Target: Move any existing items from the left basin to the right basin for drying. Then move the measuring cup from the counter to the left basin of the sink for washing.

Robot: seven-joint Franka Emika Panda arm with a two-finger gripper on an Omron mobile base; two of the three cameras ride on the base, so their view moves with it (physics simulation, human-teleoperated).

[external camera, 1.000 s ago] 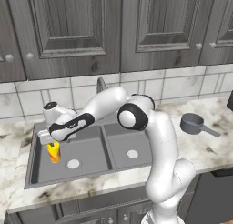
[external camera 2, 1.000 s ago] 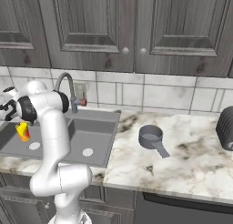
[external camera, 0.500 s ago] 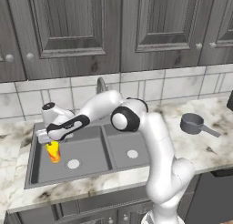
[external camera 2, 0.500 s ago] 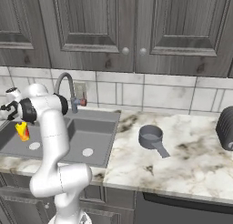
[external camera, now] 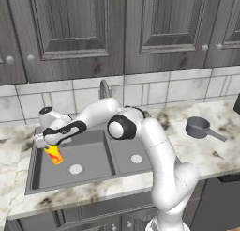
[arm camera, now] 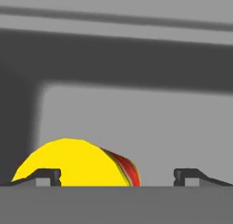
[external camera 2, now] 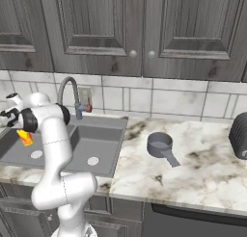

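The yellow cup (external camera: 54,155) with its orange-red band leans to the left at the back left of the left basin (external camera: 89,155). My gripper (external camera: 47,145) hangs right over it, open, its left finger at the cup's top, the right one clear of it. In the hand view the cup (arm camera: 77,163) sits behind the left fingertip (arm camera: 48,175), reaching out past it to the left, and nothing is squeezed. From the right base view the gripper (external camera 2: 18,127) is just above the cup (external camera 2: 24,138). The dark grey measuring cup (external camera: 199,127) rests on the counter (external camera: 206,152) to the right of the sink, handle pointing right and forward.
The right basin (external camera: 125,152) lies beside the divider under my forearm. A curved tap (external camera: 104,89) rises behind the sink. A dark ribbed object (external camera 2: 240,135) stands at the counter's far right. Cabinets hang above the tiled wall.
The hand has moved slightly left at about the same height. The yellow cup has tilted to the left; the measuring cup has stayed put.
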